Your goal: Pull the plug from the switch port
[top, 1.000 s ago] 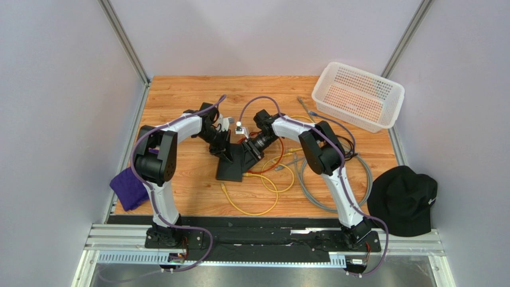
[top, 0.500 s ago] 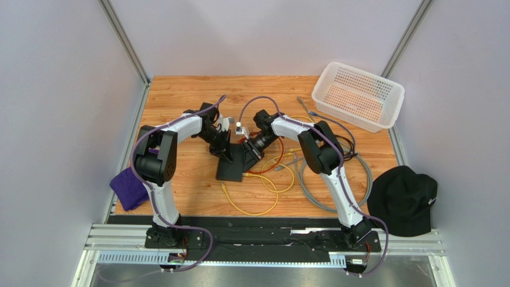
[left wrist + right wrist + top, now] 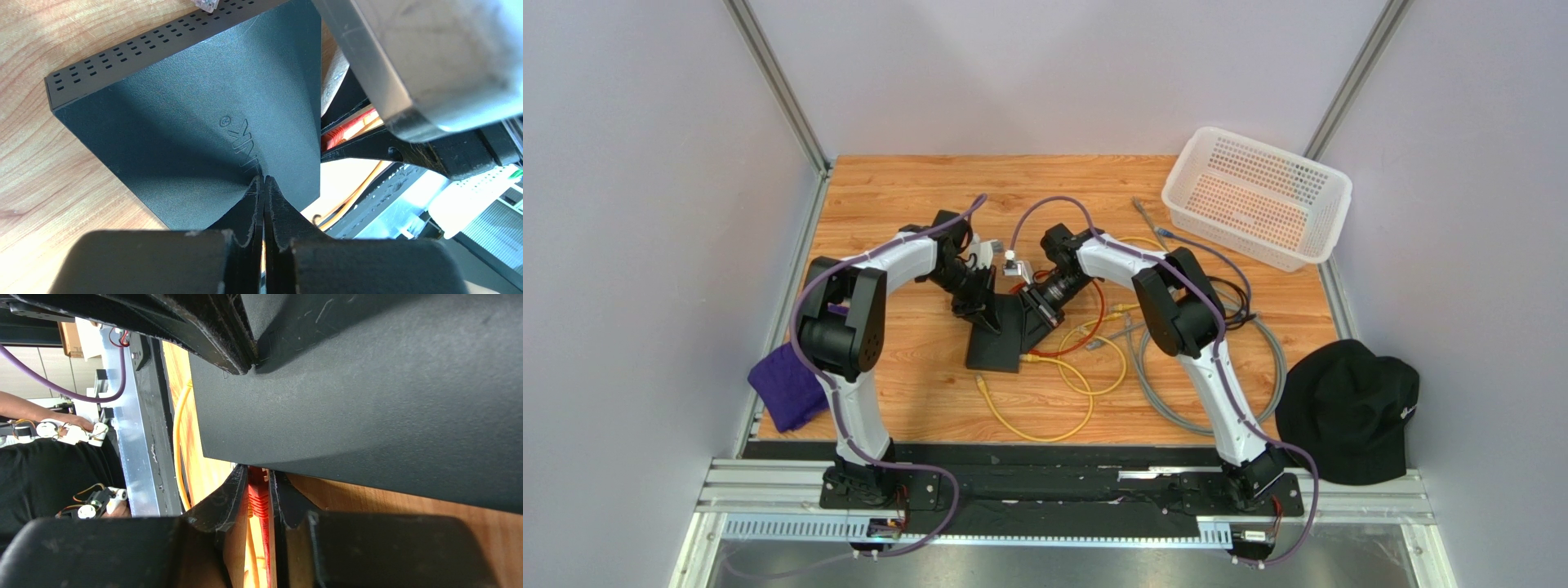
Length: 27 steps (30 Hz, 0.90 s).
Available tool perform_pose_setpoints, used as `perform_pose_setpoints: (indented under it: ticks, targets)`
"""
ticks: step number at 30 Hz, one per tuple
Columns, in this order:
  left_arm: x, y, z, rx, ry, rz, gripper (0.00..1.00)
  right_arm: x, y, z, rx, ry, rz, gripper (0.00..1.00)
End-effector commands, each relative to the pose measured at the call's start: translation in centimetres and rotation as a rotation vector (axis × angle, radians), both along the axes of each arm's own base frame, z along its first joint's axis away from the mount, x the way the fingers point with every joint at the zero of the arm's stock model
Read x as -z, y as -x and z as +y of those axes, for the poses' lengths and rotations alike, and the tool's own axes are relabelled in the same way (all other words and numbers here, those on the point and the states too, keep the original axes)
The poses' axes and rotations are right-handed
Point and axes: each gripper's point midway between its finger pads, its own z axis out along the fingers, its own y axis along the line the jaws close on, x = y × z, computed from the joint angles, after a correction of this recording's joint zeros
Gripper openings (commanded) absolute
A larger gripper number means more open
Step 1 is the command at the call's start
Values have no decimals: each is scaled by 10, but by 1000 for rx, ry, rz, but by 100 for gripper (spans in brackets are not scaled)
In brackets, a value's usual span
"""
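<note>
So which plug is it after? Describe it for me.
In the middle of the wooden table lies the flat black switch. At its right-hand edge, a plug sits in the right tool. It is red; the yellow cable and grey cable lie loose nearby.

We have the switch (image 3: 995, 333) at the middle of the bench (image 3: 891, 196). The left hand (image 3: 264, 184) is on its top. The right hand (image 3: 258, 478) is at its right edge, with the plug (image 3: 258, 502) between the fingers. Just right and near lie cable loops (image 3: 1051, 410). The basket (image 3: 1257, 196) is far right, the cloth (image 3: 787, 382) at the near-left edge, and the cap (image 3: 1347, 410) off the bench, near right.
</note>
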Motion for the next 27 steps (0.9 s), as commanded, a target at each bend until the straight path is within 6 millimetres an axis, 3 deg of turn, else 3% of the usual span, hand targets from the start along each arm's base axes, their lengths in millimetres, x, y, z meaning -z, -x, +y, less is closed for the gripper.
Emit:
perform_pose_setpoints:
  ticks: [1, 4, 8, 15, 18, 19, 22, 27]
  targets:
    - [19, -1, 12, 44, -96, -41, 0, 57, 10, -34, -59, 219, -40, 11]
    - [20, 0, 12, 47, -98, -36, 0, 54, 10, -34, -75, 211, -22, 12]
    - [19, 0, 12, 47, -98, -36, 0, 49, -7, -30, -18, 223, -18, 10]
    - [18, 1, 13, 52, -100, -45, 0, 50, 3, -44, -32, 236, -20, 8]
    - [18, 0, 12, 51, -98, -44, 0, 45, -4, -44, -53, 214, -49, 8]
    - [18, 0, 12, 52, -98, -43, 0, 38, -16, -42, -35, 189, -63, 8]
    - [18, -1, 13, 54, -100, -45, 0, 33, -28, -38, 37, 173, -1, 8]
    - [18, -1, 13, 56, -102, -45, 0, 38, -13, -46, 6, 187, 8, 8]
